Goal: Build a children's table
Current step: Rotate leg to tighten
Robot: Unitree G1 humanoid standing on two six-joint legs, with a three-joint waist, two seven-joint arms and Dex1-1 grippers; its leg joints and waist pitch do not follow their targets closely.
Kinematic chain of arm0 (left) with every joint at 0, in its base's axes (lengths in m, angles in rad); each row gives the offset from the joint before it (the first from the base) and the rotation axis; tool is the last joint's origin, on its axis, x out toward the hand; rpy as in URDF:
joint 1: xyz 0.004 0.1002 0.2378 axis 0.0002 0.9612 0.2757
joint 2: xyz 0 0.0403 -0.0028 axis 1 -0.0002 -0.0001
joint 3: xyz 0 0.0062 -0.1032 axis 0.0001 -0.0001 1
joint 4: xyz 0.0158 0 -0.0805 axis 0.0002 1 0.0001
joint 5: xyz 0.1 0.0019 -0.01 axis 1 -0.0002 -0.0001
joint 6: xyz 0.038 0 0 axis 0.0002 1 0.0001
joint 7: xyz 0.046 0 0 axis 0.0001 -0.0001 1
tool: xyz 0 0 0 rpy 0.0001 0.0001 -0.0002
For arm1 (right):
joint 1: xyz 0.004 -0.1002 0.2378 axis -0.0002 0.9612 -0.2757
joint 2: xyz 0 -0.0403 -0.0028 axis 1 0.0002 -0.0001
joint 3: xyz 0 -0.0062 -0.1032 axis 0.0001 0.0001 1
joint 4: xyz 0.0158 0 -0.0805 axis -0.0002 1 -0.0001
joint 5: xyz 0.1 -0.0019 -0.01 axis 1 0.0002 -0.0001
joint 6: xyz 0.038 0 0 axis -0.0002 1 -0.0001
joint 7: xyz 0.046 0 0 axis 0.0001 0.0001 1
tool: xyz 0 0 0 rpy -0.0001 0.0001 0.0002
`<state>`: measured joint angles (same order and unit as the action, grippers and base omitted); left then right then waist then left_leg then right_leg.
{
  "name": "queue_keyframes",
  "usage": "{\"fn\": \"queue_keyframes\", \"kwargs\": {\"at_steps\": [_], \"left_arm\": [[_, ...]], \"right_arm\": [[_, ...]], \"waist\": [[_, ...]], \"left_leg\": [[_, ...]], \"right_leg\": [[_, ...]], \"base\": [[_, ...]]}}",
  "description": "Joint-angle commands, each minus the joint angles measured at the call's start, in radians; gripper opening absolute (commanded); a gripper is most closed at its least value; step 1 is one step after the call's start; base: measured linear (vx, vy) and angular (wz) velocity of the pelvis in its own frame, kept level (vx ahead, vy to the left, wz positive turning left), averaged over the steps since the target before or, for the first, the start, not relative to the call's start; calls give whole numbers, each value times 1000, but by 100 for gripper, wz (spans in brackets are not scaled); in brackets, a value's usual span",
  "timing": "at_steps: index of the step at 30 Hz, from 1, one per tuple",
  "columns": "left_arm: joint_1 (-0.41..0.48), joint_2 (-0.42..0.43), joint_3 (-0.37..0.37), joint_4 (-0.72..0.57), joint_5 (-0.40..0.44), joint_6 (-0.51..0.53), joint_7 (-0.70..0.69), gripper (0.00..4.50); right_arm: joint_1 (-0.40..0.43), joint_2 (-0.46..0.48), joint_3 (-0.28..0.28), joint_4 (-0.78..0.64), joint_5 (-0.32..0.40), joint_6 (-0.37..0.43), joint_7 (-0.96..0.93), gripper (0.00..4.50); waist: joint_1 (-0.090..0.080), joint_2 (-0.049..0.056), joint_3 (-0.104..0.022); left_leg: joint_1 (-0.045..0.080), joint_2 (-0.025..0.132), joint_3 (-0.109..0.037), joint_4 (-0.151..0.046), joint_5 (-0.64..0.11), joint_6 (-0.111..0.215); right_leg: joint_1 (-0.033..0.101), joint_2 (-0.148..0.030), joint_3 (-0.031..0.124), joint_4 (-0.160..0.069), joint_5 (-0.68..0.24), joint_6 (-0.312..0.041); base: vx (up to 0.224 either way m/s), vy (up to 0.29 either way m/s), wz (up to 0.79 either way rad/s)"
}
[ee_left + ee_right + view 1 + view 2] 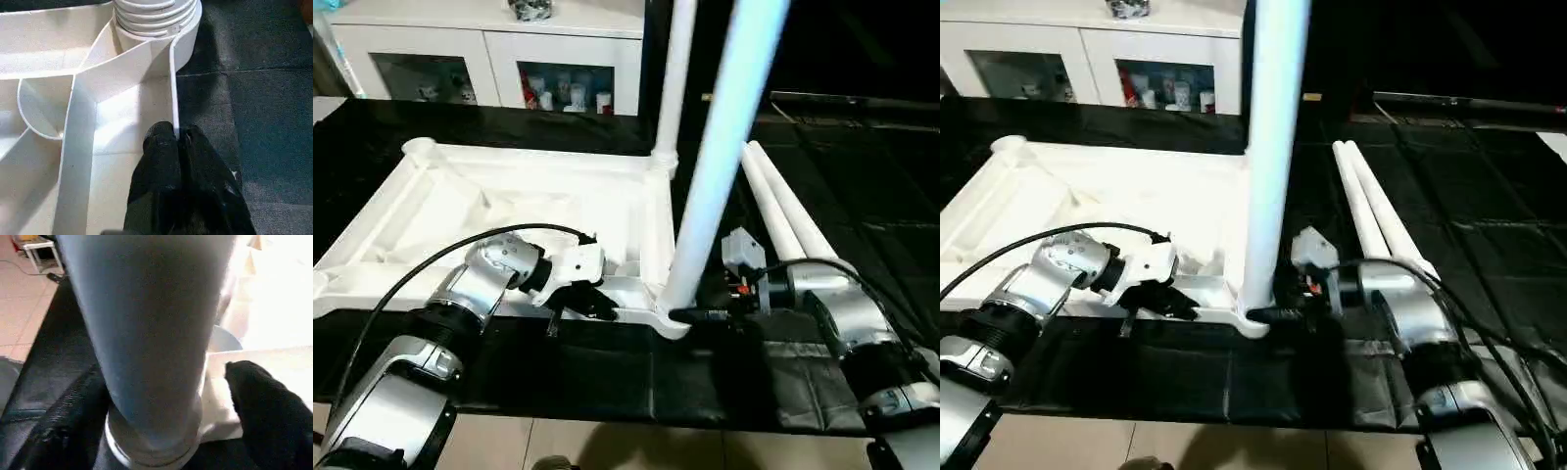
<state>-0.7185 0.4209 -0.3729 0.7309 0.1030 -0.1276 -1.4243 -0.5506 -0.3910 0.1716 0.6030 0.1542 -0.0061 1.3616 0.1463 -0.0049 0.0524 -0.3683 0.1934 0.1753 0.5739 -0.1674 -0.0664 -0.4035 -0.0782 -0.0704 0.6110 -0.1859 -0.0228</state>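
Two legs stand upright in the children's table, which I see lying underside-up on the black desk: the near leg and the far leg. My left pincer is clenched on the table's thin near rim. My right pincer straddles the near leg's base, jaws wide. Two spare legs lie beside, a white cabinet behind.

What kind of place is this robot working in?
Probably a room in a home or a lab made to look like one: a white glass-door cabinet, tiled floor, and a black mat laid as a work surface.
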Motion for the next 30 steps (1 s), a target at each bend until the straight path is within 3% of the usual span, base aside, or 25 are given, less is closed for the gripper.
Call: {"fn": "queue_keyframes", "kwargs": {"at_steps": [1, 2, 15, 25, 30], "left_arm": [[4, -2, -45, -7, 18, -22, -41, 0], [5, -2, -45, -6, 18, -24, -42, 0], [4, -5, -46, 7, 19, -37, -43, 0], [10, -10, -42, 11, 16, -18, -39, 0], [8, -55, -2, 28, 7, 83, 77, 0]], "right_arm": [[2, -1, 13, -9, 1, -7, 16, 373], [4, 0, 16, -10, 0, -8, 18, 350], [16, 4, 37, 2, -8, -14, 27, 255], [35, 11, 53, -7, 2, 9, 40, 245], [74, 57, 21, -36, 26, 62, -59, 242]], "waist": [[-4, -5, -69], [-4, -3, -70], [-3, -2, -69], [-3, 0, -71], [-2, 1, -68]], "left_leg": [[11, 42, -5, -56, -179, 60], [12, 42, -5, -56, -179, 59], [12, 41, -6, -57, -191, 52], [12, 41, -6, -55, -184, 53], [13, 41, -6, -58, -206, 46]], "right_leg": [[54, -71, 45, -62, -127, -230], [54, -71, 45, -62, -126, -230], [55, -70, 44, -64, -148, -225], [56, -69, 44, -61, -126, -232], [56, -71, 44, -67, -161, -229]], "base": [[0, 0, 0], [0, 0, 0], [0, 0, 0], [0, 0, 0], [0, 0, 0]]}}
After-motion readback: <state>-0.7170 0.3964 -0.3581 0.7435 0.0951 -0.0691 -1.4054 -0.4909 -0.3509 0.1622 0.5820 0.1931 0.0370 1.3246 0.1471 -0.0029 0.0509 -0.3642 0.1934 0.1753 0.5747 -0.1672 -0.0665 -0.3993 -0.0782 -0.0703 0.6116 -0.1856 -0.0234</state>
